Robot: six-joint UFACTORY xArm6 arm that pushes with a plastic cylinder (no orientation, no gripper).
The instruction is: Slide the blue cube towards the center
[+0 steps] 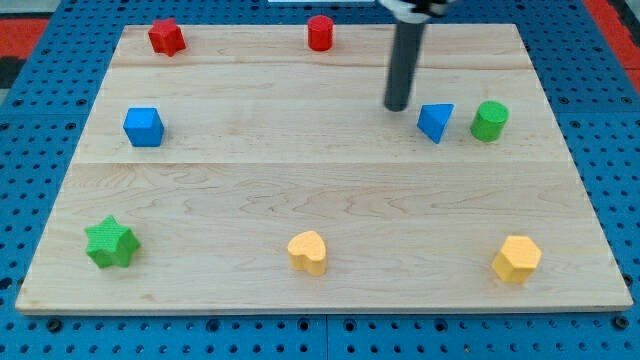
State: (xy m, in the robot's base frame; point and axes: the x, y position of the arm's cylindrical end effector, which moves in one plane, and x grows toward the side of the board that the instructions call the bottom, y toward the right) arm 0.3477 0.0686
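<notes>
The blue cube [143,127] sits on the wooden board [320,190] at the view's left, a little above the middle height. My tip [397,106] is the lower end of the dark rod, which comes down from the view's top right of centre. The tip stands far to the right of the blue cube and just left of a blue triangular block [435,121]. It touches no block.
A green cylinder [490,120] stands right of the blue triangular block. A red star [166,37] and a red cylinder [320,33] are at the top. A green star [110,243], a yellow heart-like block [308,252] and a yellow hexagon [517,259] lie along the bottom.
</notes>
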